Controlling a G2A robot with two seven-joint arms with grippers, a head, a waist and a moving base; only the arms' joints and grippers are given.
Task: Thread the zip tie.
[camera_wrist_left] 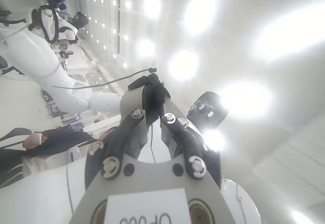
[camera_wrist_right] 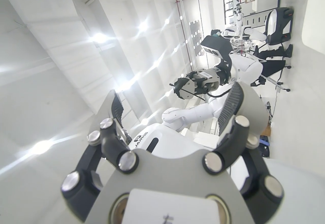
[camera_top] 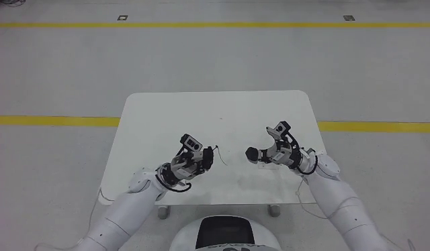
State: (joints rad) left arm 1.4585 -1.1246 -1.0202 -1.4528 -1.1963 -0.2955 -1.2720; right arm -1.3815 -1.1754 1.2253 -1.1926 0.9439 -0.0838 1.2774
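Where the left wrist looks: left gripper (camera_wrist_left: 152, 85) clamped on the zip tie (camera_wrist_left: 116, 80), head at the fingertips.
Right wrist view: right gripper (camera_wrist_right: 175, 90) spread wide, holding nothing.
Tie axis: strap juts crosswise from the left fingers, above the table (camera_top: 215, 110).
Surroundings: grippers face each other, near but apart.

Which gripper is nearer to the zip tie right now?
Left. The left gripper is shut on the zip tie itself; the right gripper is open, across a gap from the tie.
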